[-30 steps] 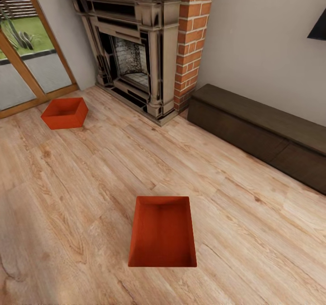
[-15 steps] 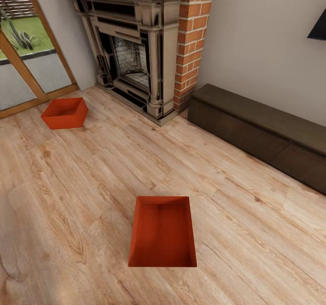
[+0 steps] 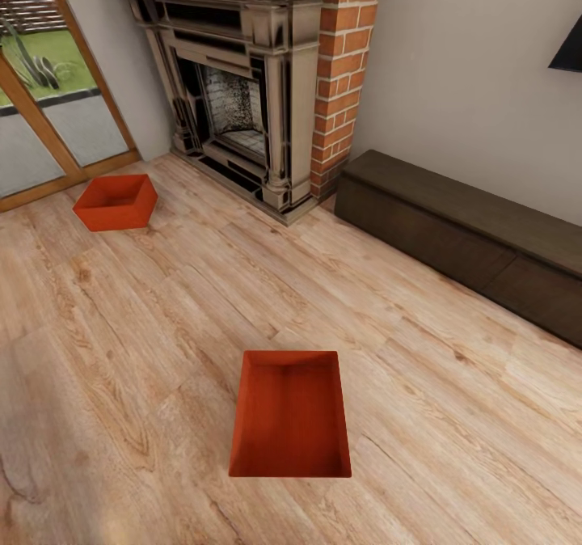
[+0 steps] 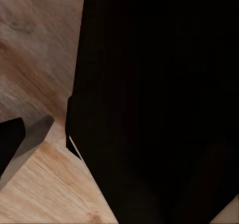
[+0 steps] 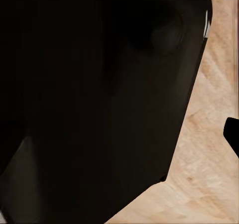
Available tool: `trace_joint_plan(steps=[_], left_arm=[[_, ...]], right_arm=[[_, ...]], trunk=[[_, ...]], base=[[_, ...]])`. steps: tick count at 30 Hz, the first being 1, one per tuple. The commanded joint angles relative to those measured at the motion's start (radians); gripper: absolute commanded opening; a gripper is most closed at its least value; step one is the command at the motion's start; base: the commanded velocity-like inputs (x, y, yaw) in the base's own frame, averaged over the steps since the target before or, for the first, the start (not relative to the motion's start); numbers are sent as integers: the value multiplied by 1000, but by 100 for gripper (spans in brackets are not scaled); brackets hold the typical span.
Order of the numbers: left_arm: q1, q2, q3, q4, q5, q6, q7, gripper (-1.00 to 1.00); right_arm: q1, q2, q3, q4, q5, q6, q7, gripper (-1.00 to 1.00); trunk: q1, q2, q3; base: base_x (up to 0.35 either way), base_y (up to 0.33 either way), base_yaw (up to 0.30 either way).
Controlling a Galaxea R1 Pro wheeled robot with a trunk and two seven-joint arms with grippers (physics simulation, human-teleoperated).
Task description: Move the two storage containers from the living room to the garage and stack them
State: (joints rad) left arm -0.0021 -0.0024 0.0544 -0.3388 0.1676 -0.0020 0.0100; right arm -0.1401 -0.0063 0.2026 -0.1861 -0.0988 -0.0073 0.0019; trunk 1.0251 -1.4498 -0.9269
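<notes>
Plank floor (image 3: 162,335) of the living room carries both storage containers: the near container (image 3: 291,416) sits mid-floor straight ahead, the far container (image 3: 115,202) lies by the glass door (image 3: 48,116), left of the fireplace (image 3: 242,84). Neither is lifted yet. Risk, as I judge it: thin walls could slip from a one-sided pinch, or the base could nudge the near one askew. Both wrist views are mostly dark, probably robot body, so I cannot tell either claw's opening or hold.

Large black body (image 5: 99,99) close up — light wood plank floor (image 5: 209,149) beyond.
</notes>
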Motion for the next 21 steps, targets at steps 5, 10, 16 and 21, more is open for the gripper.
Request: trace_joint_plan(steps=[5, 10, 16, 21], left_arm=[[-7, 8, 1, -74, 9, 112, 2, 100], [-72, 20, 2, -87, 9, 198, 3, 100], [-163, 15, 2, -86, 12, 227, 50, 100], [-319, 8, 2, -89, 12, 331, 138, 100]], right_arm=[[-28, -1, 2, -58, -16, 88, -21, 100], [-130, 2, -11, -75, -48, 125, -27, 100], [-217, 8, -15, -79, -80, 172, -30, 100], [-417, 21, -17, -71, -131, 301, -36, 100]], trunk=[[0, 0, -1], [0, 0, -1], [0, 0, -1], [0, 0, -1]], base=[[0, 0, 0], [0, 0, 0], [0, 0, 0], [0, 0, 0]])
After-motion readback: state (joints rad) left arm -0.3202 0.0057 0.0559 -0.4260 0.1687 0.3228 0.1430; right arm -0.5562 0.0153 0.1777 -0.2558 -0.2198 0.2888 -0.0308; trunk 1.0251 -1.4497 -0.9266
